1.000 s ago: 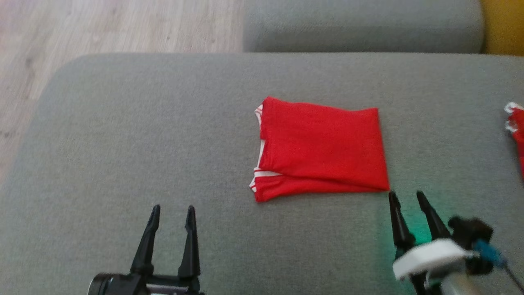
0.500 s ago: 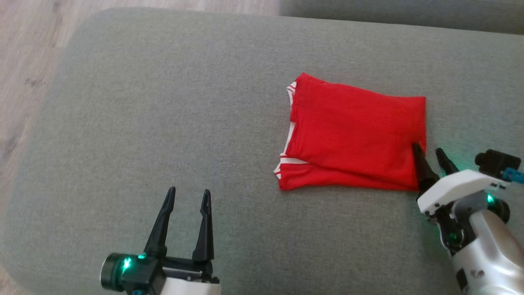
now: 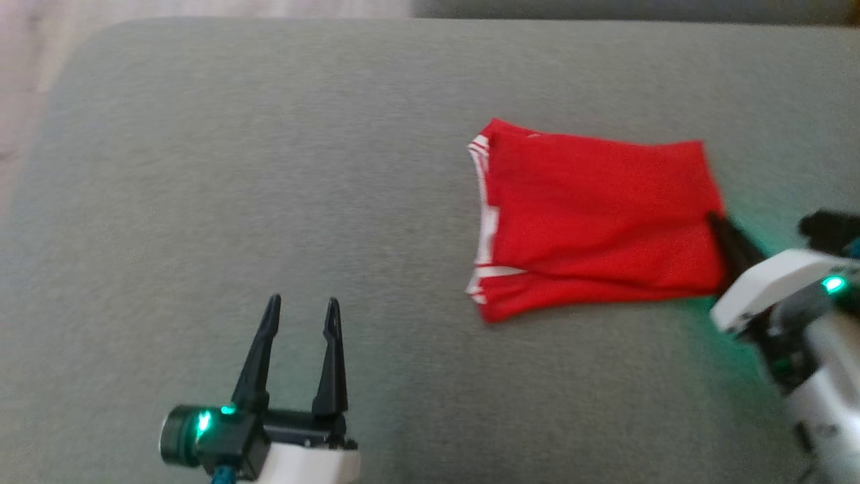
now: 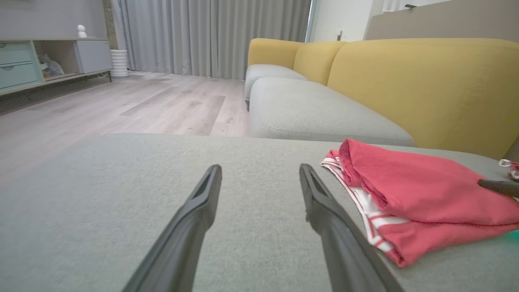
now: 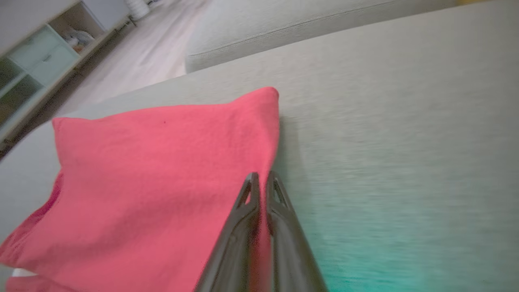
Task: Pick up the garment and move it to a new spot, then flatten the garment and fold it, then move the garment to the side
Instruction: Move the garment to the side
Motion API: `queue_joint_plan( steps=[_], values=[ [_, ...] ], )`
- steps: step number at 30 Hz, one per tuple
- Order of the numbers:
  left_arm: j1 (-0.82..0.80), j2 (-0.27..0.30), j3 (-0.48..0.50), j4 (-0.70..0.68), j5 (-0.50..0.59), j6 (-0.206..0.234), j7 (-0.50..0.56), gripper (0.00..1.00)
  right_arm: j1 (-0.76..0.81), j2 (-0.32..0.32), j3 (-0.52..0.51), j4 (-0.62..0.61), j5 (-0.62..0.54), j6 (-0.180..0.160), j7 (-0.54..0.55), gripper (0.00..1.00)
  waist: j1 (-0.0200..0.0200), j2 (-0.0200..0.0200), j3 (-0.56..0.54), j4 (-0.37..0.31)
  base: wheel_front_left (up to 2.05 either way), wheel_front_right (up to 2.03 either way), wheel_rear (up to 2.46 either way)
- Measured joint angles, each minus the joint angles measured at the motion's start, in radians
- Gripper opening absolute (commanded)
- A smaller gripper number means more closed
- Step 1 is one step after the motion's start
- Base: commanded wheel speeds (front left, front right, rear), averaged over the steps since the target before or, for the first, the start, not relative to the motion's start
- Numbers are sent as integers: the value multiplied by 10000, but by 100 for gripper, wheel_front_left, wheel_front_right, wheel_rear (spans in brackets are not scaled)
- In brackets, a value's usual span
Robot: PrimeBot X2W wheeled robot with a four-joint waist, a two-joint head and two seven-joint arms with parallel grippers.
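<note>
At the far left, you have pale wood floor (image 3: 20, 67) beyond the rounded edge of the grey seat cushion (image 3: 269, 168). The left wrist view shows a shelf unit (image 4: 40, 61) and a grey curtain (image 4: 202, 36) at the back of the room.

Your left claw (image 3: 302, 301) is released, fingers spread wide and holding nothing. It hovers low over bare cushion at the lower left and is well apart from the garment. In its own wrist view, nothing lies between the fingers of the left claw (image 4: 260, 168) except grey upholstery.

The garment (image 3: 598, 222) lies folded on the cushion, right of centre. It is red, with white-striped trim showing along its left edge. No object stands between either claw and the cloth.

Your right claw (image 3: 715, 218) is clenched on the garment's right edge. Its wrist view shows the right claw (image 5: 262, 175) with fingers pressed together and red fabric in the narrow slot between them. The garment (image 5: 162, 170) spreads away to that view's left.

Behind the garment (image 4: 413, 190) sit a second grey cushion (image 4: 308, 109) and a yellow backrest (image 4: 425, 81). At the extreme right, a small scrap of red and white fabric (image 4: 511, 165) lies apart from the garment. It is too small to identify.
</note>
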Motion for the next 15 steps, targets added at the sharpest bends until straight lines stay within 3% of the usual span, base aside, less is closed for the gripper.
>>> queue_joint_plan(
  steps=[1, 8, 15],
  values=[
    [0, 0, 0, 0, 0, 0, 0, 100, 0, 0, 0, 0, 0, 0, 0, 0, 0, 0, 0, 0, 0, 0, 0],
    [-743, -4, 81, -50, 140, -81, 0, 100, -776, -2171, 44, -1028, -523, 0, 499, 0, 0, 0, 654, -1045, 0, 0, 0],
    [-1274, -8, 247, -31, 276, -217, 0, 100, -946, -4025, -1110, -1634, -713, 0, 953, 0, 2, 0, 1525, -1742, 0, 0, 0]
  ],
)
